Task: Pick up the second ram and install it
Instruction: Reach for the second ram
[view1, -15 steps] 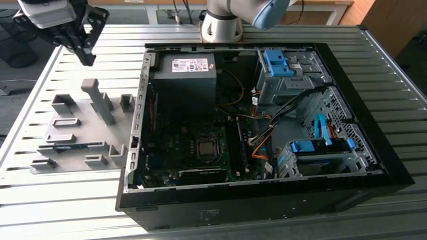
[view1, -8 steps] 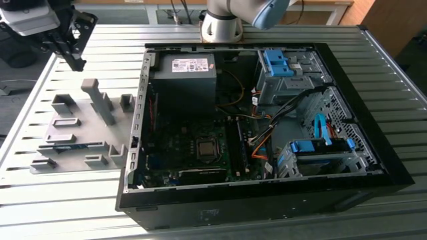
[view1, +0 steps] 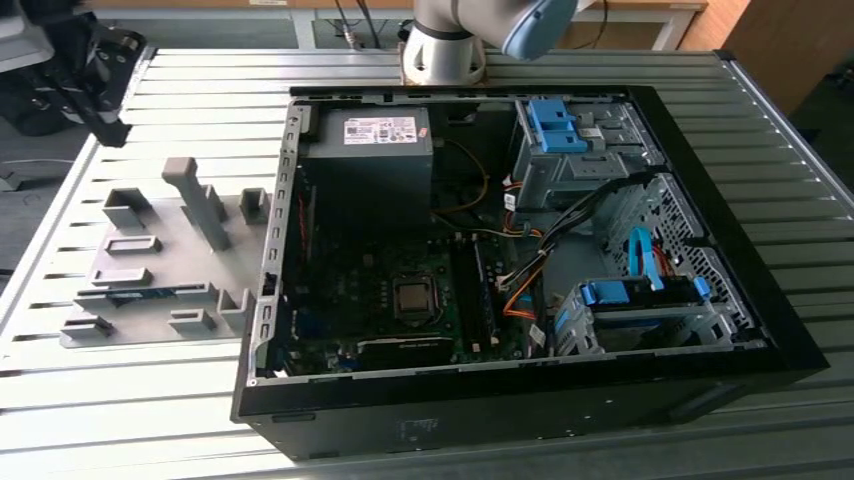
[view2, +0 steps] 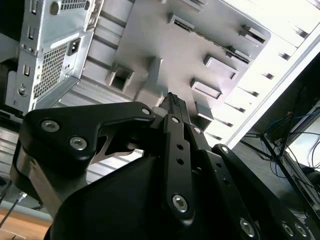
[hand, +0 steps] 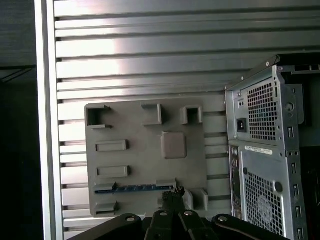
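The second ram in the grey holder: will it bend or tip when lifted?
The second ram looks a thin board, so probably stiff and light. It seems to stand on edge in the grey holder, so may tip once freed.

The second ram (view1: 140, 293), a thin blue-green stick, stands on its long edge in a grey holder (view1: 160, 250), at nine o'clock from the computer case (view1: 534, 400) in the exterior view

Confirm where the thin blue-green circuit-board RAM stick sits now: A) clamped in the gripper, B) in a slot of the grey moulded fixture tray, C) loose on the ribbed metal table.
B: the first wrist view shows the RAM stick lying in the grey fixture tray, beside the computer case.
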